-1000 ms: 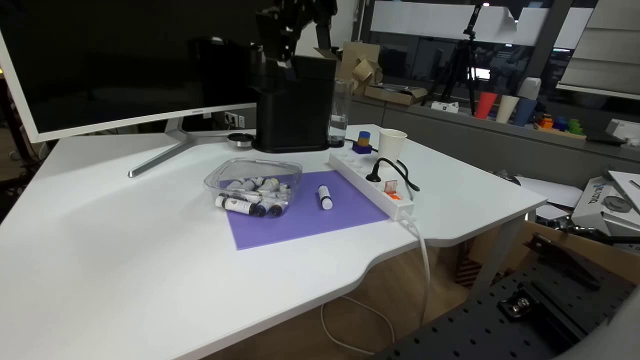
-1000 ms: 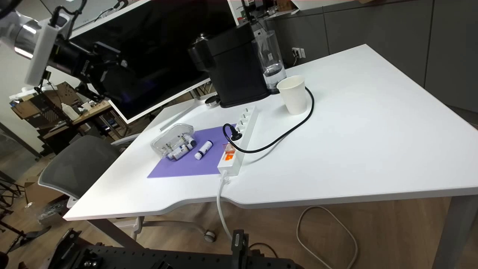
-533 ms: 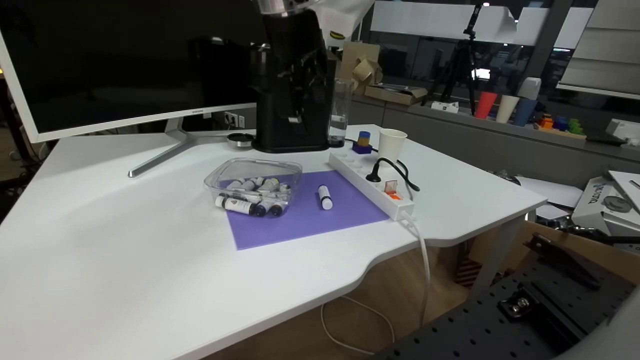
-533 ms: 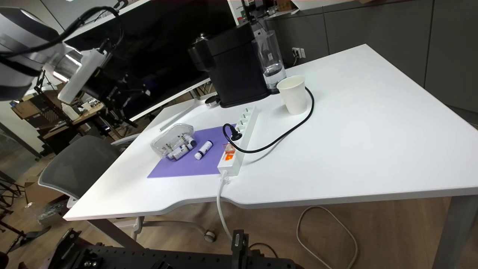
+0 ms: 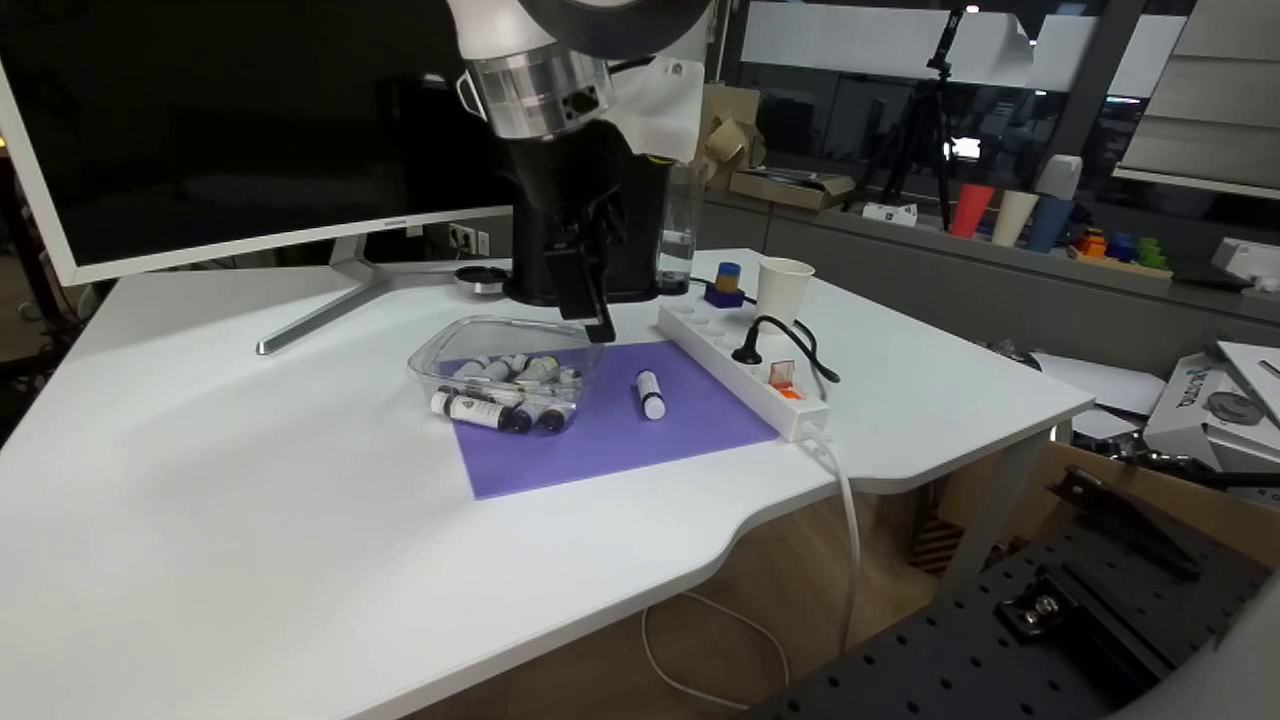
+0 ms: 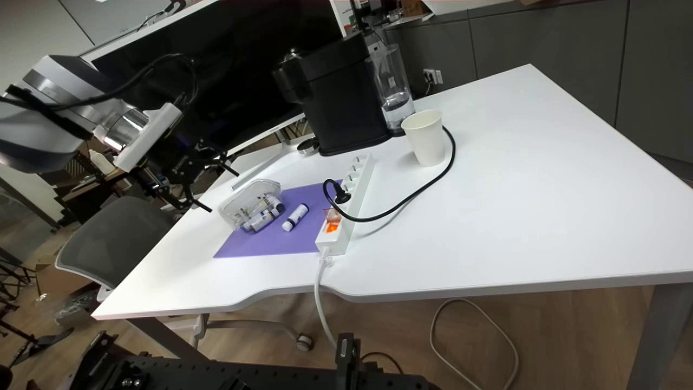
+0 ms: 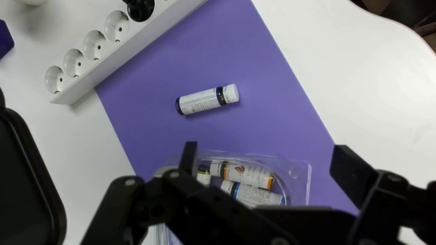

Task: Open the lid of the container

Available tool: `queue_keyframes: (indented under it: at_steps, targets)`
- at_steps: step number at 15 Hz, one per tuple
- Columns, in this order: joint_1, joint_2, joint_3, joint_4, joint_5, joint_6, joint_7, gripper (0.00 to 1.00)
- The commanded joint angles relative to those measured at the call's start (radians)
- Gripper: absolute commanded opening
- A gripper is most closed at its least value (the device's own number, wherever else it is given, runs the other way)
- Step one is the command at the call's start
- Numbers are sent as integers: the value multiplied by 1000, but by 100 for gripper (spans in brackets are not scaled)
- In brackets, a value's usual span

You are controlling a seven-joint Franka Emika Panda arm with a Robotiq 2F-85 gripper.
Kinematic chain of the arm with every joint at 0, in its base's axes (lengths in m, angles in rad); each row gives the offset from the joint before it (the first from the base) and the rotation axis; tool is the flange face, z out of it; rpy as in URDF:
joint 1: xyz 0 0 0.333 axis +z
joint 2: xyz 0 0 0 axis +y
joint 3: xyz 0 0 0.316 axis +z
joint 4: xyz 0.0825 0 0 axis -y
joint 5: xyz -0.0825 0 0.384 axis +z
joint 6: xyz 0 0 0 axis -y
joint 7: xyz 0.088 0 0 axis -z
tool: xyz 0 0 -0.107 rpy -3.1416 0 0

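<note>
The container (image 5: 585, 358) is a small, low, clear plastic tub with several small white-labelled bottles inside. It sits on the far-left part of a purple sheet (image 5: 690, 430), and shows in both exterior views (image 6: 238, 203). I cannot tell a lid apart from the clear rim. In the wrist view the container (image 7: 299, 173) is partly hidden behind my fingers. My gripper (image 7: 264, 149) is open and empty, its fingertips wide apart above the container. In an exterior view the gripper (image 6: 223, 192) is just beyond the container's rim, apparently not touching it.
A loose bottle (image 5: 650, 394) lies on the sheet. A white power strip (image 5: 740, 370) with a black plug runs along the sheet's side. A tall black box-like machine (image 5: 585, 225), a paper cup (image 6: 425, 138) and a large monitor (image 5: 250, 130) stand around.
My gripper has come down from in front of the black machine and the monitor to close above the container, fingers still open. The container and bottles have not moved.
</note>
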Motion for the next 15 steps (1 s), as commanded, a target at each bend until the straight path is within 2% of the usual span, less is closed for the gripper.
queue_keyframes:
  at_steps: [1,4,15]
  targets:
    - [20,1,-18,0,7,0,-5,100]
    - [25,8,-21,2,-17,0,20,100]
    - [88,114,-41,42,-338,-8,358,100]
